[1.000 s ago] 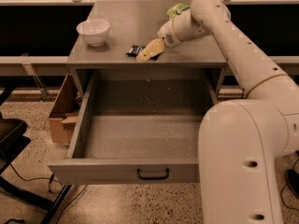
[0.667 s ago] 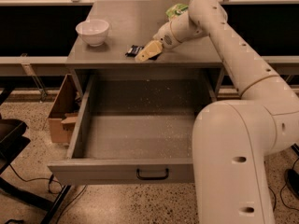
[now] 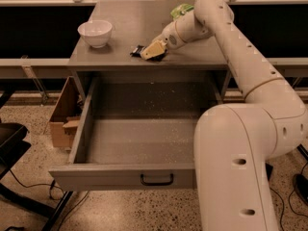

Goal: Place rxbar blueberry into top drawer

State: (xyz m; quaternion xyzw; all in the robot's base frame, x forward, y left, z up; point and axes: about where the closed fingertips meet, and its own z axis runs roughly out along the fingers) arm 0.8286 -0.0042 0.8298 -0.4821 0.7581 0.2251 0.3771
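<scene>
The rxbar blueberry (image 3: 136, 51), a small dark flat bar, lies on the grey tabletop (image 3: 120, 13) near its front edge. My gripper (image 3: 153, 50) is down at the bar's right end, touching or covering part of it. The top drawer (image 3: 86, 129) stands pulled wide open below the tabletop. Its speckled grey inside holds nothing, and a black handle (image 3: 157, 179) sits on its front panel. My arm reaches from the lower right up and over the table's right side.
A white bowl (image 3: 95, 32) stands at the table's left. A green chip bag (image 3: 180, 9) lies behind my wrist. A cardboard box (image 3: 62, 121) sits on the floor left of the drawer. A dark chair base (image 3: 12, 138) and cables lie at far left.
My gripper stays at the bar on the tabletop, barely shifted. My arm's lower body has moved left in the view. The bar and drawer have not moved.
</scene>
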